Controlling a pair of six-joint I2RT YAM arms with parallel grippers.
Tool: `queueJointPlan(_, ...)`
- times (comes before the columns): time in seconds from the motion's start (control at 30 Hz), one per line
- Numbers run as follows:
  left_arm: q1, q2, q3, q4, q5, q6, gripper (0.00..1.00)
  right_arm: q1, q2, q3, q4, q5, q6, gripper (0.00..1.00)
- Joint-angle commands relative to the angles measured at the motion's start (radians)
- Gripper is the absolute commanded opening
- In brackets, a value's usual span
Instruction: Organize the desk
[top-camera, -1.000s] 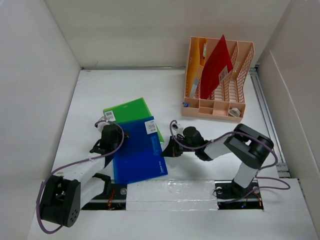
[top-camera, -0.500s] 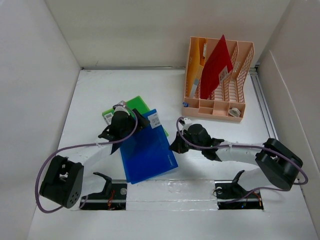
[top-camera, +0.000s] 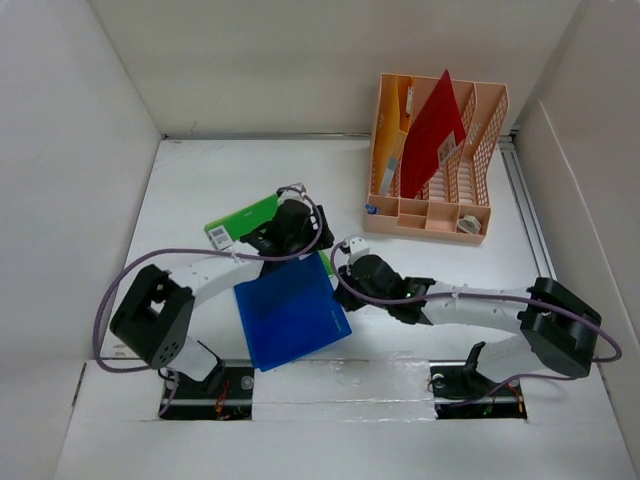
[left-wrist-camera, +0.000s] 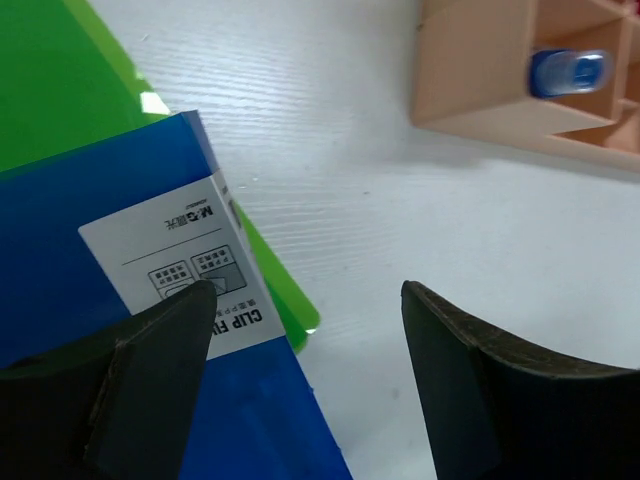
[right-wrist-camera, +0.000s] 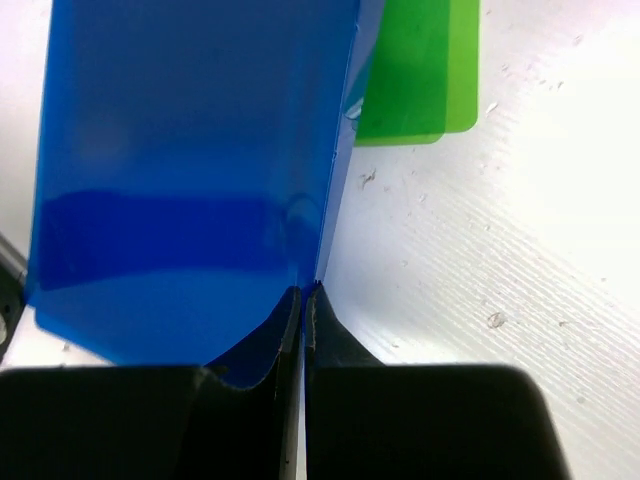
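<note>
surface: white
clip folder: blue, white printed label
under folder: green
rack: peach, slotted
upright folder: red
small rack item: blue, white

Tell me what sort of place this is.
Probably a robot test cell staged as an office desk: a white desk boxed in by white walls, a left arm and right arm bolted at its near edge, and a peach file rack with a blue folder and green folder lying nearby.

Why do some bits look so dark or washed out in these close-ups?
Left wrist view: the left pincer looms in shadow, yet the label on the blue folder reads sharply; a glint marks the green folder. Right wrist view: the desk bleaches to white at upper right.
</note>
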Motion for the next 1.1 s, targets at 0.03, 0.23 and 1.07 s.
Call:
queueJointPlan(0.03, -0.019, 0.082, 0.079, -0.160, -0.129, 0.057, 0.69, 0.060, -0.035, 0.059, -0.066, 0.131, -0.039, 0.00)
queueJointPlan(0.23, -0.019, 0.097, 0.116, -0.194, -0.174, 0.089, 0.57, 0.101, -0.056, 0.050, -0.073, 0.206, -0.036, 0.00)
queueJointPlan(1.07, -0.038, 0.128, 0.205, -0.355, -0.218, 0.096, 0.35, 0.141, 0.002, 0.024, 0.044, 0.225, -0.030, 0.00)
